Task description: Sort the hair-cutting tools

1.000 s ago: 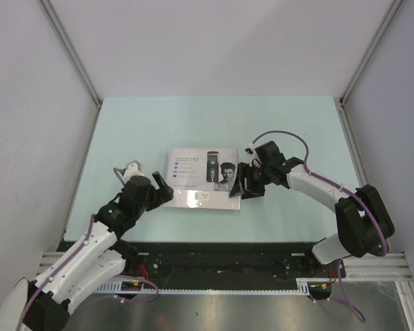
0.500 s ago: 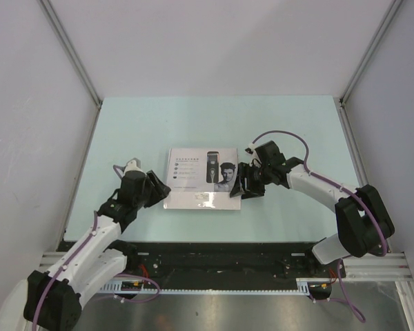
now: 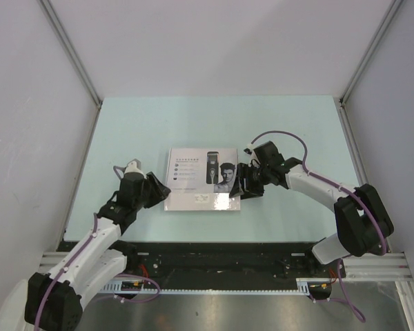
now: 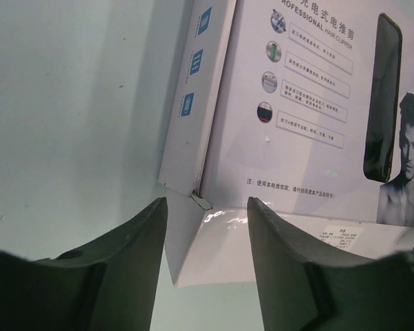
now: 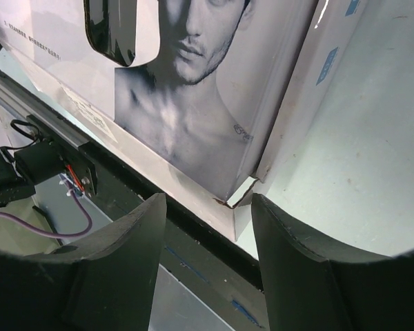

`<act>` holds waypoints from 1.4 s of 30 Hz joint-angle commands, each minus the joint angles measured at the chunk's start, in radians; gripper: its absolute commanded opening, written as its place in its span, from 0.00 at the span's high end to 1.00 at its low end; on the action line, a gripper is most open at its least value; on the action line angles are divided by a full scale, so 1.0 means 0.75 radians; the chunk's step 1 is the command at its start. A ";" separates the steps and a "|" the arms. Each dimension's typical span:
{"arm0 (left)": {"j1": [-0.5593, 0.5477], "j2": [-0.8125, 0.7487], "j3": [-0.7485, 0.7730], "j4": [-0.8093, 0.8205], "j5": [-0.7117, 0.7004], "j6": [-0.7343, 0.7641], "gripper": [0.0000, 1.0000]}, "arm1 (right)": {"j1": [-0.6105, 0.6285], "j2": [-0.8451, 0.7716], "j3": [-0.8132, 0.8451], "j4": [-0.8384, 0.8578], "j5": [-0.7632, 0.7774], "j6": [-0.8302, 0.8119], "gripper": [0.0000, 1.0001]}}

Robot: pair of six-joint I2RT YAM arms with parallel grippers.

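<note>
The hair-cutting tools are hidden; only a printed clipper shows on the lid of the white box (image 3: 203, 181). The box lies flat mid-table. My left gripper (image 3: 160, 189) is at its near left corner. In the left wrist view that corner (image 4: 193, 200) sits between the jaws of the left gripper (image 4: 207, 207), one finger on the side wall, the other over the glossy front face. My right gripper (image 3: 243, 185) is open around the near right corner the same way. In the right wrist view the torn corner (image 5: 234, 207) sits inside the right gripper (image 5: 208, 203).
The pale green table (image 3: 214, 124) stretches behind and to both sides of the box. A black rail (image 3: 214, 252) runs along the near edge, just below the box's front. Grey walls close in the left, right and back.
The left gripper's jaws have narrowed from wide open onto the box's near left corner, and its arm has swung slightly. The right gripper and the box look unchanged.
</note>
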State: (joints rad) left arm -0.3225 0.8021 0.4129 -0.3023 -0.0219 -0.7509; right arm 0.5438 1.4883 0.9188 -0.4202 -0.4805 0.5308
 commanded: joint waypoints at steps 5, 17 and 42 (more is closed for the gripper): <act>0.011 -0.102 0.073 -0.073 0.019 0.105 0.23 | 0.013 -0.045 0.010 0.014 0.058 0.006 0.42; 0.009 -0.118 0.092 -0.200 0.183 0.132 0.38 | 0.130 -0.097 -0.014 -0.025 0.211 -0.029 0.46; 0.005 -0.012 0.194 -0.223 0.123 0.208 0.10 | 0.173 -0.166 -0.088 0.104 0.412 -0.021 0.24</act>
State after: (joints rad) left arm -0.3222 0.8547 0.5037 -0.4778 0.1040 -0.6273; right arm 0.6811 1.4418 0.8505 -0.3820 -0.2222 0.5415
